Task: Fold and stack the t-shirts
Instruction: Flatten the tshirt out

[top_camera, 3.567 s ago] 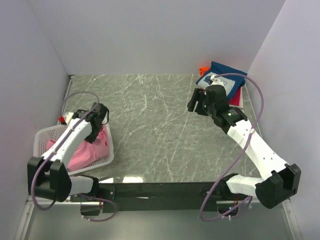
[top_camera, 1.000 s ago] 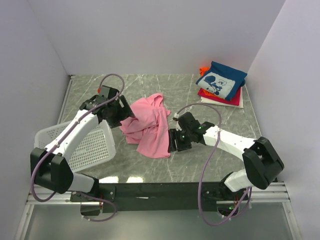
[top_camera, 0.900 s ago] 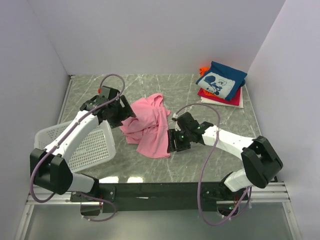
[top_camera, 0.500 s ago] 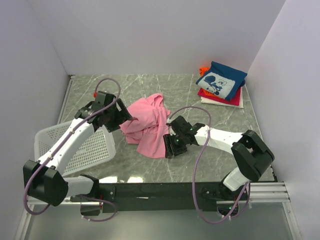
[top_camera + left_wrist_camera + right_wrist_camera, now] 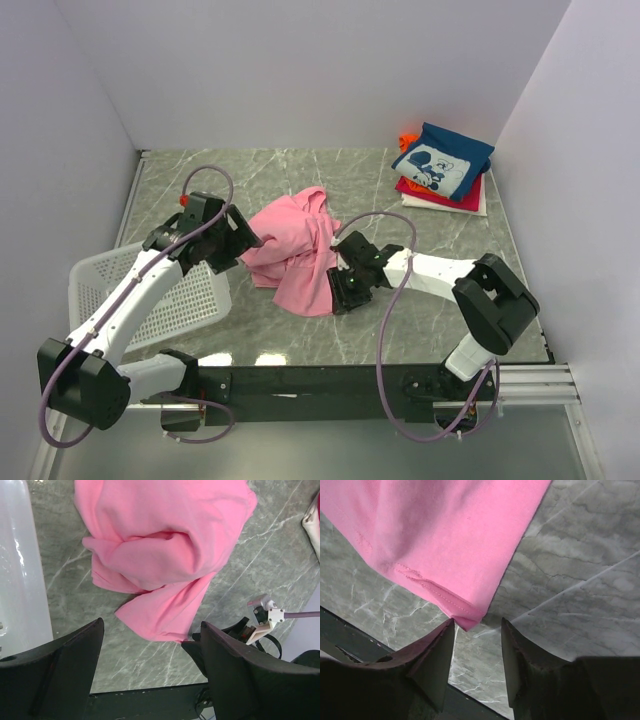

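Note:
A crumpled pink t-shirt (image 5: 295,250) lies in the middle of the marble table. In the left wrist view the pink t-shirt (image 5: 165,545) spreads out below my left gripper (image 5: 151,626), which hangs open and empty above its near left edge. My left gripper (image 5: 243,240) sits just left of the cloth. My right gripper (image 5: 340,290) is low at the shirt's near right corner. In the right wrist view the hemmed corner (image 5: 465,620) pokes between the tips of my right gripper (image 5: 477,622), whose jaws stand apart, not pressed on the cloth. Folded t-shirts (image 5: 440,165) are stacked at the back right.
A white mesh basket (image 5: 100,270) stands at the left, beside the left arm, its wall (image 5: 15,580) at the left of the left wrist view. Walls close the table on three sides. The dark base rail (image 5: 320,380) runs along the near edge.
The right gripper has slid left up to the shirt's near corner and its jaws have narrowed. The left arm has drawn back a little to the left. The shirt lies unchanged.

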{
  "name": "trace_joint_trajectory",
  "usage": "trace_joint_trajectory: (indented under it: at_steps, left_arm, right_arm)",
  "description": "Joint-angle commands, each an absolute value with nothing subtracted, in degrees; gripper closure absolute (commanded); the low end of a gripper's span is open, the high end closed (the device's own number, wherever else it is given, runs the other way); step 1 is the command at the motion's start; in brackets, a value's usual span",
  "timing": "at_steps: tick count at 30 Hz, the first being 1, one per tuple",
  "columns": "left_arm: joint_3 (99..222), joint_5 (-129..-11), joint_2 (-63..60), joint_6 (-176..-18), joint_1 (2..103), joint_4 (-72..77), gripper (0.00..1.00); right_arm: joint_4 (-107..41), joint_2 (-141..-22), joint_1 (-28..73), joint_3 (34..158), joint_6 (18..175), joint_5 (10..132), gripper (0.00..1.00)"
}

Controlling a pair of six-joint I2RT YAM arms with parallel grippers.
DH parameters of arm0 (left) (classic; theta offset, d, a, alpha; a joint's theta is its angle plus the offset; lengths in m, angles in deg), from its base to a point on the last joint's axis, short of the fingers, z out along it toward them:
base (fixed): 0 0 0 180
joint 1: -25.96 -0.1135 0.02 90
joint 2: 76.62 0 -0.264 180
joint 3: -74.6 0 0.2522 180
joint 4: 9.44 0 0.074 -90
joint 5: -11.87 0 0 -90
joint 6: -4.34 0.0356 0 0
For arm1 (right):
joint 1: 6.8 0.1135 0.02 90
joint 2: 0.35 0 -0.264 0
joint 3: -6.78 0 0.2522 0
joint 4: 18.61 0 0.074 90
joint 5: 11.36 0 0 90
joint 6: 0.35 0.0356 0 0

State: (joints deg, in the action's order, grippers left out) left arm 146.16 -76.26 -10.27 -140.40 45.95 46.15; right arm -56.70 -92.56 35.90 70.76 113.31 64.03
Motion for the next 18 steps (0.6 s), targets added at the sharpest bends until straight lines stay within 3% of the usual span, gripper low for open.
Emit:
trace_joint_trajectory:
  at_steps: [1,10,16,18]
  left_arm:
    - [146.1,-77.2,-11.2,-140.1,46.2,47.0,0.17]
    - [145.4,-77.1,-11.5,-140.9,46.2,45.7,0.17]
    - [144.4,-77.4,-11.0,-140.2,46.2,45.5,0.17]
    - [144.5,-78.0,-10.8,-139.8,46.3,45.8,0.17]
  right_arm:
    - [-55.6,-93.2,36.7,72.9,112.4,64.1,0.52]
    - [-57.4,-93.4,38.9,73.2,112.1,63.3,0.67]
    - [-60.4,-95.6,39.0,75.6,111.8,63.1,1.0]
    - [-62.5,-95.2,38.6,78.0,111.9,64.3,1.0]
